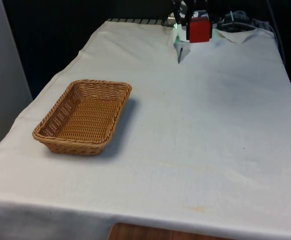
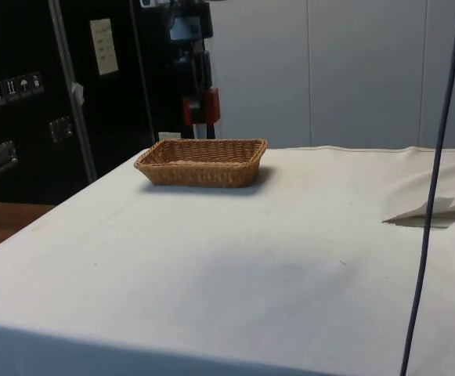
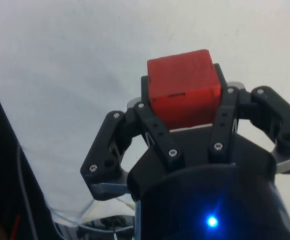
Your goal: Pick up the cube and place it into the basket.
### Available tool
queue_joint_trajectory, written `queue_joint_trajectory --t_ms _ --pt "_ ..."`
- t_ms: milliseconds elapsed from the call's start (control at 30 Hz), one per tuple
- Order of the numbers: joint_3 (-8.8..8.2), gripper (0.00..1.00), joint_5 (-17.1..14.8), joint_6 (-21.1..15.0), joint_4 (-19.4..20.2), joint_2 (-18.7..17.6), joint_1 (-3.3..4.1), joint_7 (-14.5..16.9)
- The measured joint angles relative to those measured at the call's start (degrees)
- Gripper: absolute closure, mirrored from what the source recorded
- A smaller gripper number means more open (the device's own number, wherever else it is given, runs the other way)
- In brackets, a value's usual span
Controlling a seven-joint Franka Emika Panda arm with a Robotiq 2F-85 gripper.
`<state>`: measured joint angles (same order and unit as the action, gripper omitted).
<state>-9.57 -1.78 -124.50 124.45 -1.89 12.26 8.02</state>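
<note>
A red cube [image 1: 200, 30] hangs in the air over the middle of the table, with my gripper [image 1: 197, 21] shut on it. From the wrist, the cube [image 3: 184, 92] sits clamped between the two black fingers [image 3: 154, 125] above white cloth. In the side view the cube [image 2: 203, 106] is raised well above the table, nearer the camera than the basket. The brown wicker basket [image 1: 65, 107] lies on the cloth toward the front view's left, with nothing inside; its rim [image 2: 200, 144] stands low on the table's far side in the side view.
The white cloth [image 1: 200, 130] covers the table, with a raised fold [image 1: 181, 50] at the far end and another fold [image 2: 431, 210] at the side view's right. A thin cable [image 2: 435, 180] hangs down in the side view. Dark cabinets [image 2: 47, 86] stand beyond.
</note>
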Motion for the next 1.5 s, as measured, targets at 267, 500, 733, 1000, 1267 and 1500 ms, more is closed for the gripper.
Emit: queue_joint_trajectory --t_ms 267,500,733,1000,1267,1500 --pt "-1.03 1.0 -0.1 2.1 -5.1 -3.8 -0.34 1.1" --pt "-2.01 1.0 -0.2 2.8 -8.2 -6.3 -0.52 2.5" --pt "-3.21 1.0 -0.3 2.9 -10.7 -8.4 -0.8 4.1" --pt "-4.13 1.0 -0.3 2.9 -12.0 -9.5 -1.09 5.2" --pt "-5.67 1.0 -0.4 2.9 -13.6 -11.0 -1.49 6.9" --pt "-7.05 1.0 -0.8 2.5 -15.0 -12.4 -1.72 8.7"
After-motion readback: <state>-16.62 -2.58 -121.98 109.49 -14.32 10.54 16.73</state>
